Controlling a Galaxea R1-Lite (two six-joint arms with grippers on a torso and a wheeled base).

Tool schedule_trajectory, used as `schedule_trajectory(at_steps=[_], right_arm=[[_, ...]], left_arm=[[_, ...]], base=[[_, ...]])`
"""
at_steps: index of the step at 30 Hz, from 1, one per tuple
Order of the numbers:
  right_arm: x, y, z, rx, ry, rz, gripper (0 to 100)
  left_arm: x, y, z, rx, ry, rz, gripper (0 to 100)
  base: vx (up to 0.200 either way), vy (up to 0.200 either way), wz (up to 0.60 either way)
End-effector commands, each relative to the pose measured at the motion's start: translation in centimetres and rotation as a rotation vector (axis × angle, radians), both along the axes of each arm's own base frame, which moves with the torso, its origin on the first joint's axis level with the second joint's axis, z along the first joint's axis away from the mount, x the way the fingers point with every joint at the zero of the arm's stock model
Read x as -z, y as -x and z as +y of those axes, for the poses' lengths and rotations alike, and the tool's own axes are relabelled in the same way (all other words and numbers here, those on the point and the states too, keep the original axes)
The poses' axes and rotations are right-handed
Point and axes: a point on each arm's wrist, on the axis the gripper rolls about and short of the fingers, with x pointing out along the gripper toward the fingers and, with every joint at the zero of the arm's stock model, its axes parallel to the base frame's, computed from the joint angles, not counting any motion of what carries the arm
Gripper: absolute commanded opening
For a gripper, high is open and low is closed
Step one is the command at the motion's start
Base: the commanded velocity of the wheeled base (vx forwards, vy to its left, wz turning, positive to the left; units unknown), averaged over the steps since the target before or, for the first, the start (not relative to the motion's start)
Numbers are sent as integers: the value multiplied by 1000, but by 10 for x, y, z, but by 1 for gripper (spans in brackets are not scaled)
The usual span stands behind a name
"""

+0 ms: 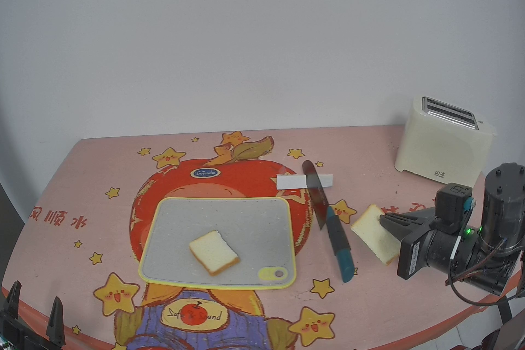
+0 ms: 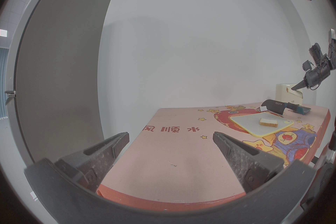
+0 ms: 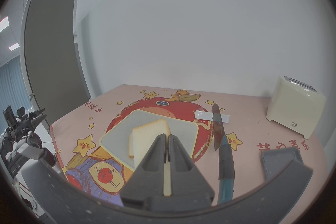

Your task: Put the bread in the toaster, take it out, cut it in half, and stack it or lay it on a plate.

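**Right jaws clamped on a bread slice, right of the cutting board**

The right jaws are pressed together on one edge of a bread slice [image 1: 373, 232]. The slice sticks out ahead of them toward the cutting board [image 1: 180, 220] and is raised off the bench [image 1: 98, 187]. It hangs to the board's right, past the knife [image 1: 331, 225]. The knife lies on the bench just beside the board's right edge, its blade pointing to the back. A second slice [image 1: 214, 252] lies flat on the board, near its front middle. The toaster [image 1: 443, 143] stands well to the board's right and behind it. A white strip [image 1: 292, 181] lies just behind the board's back right corner, under the knife blade. The left jaws stand apart off the board's front left, beyond the bench edge.
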Motion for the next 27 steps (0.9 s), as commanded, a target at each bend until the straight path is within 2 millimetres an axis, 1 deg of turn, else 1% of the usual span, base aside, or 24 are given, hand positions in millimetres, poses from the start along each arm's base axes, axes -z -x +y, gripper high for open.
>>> schedule_trajectory(at_steps=[1,7,24,27], right_arm=[[2,1,-1,2,10,5,0],[4,1,-2,18,18,3,0],[7,0,-4,60,22,4,0],[6,-2,-5,79,-3,13,0]], left_arm=[[5,-1,0,-1,0,18,100],[5,-1,0,-1,0,18,100],[5,-1,0,-1,0,18,100],[5,-1,0,-1,0,18,100]], base=[[0,-200,0],[0,-200,0],[0,0,0],[0,0,0]])
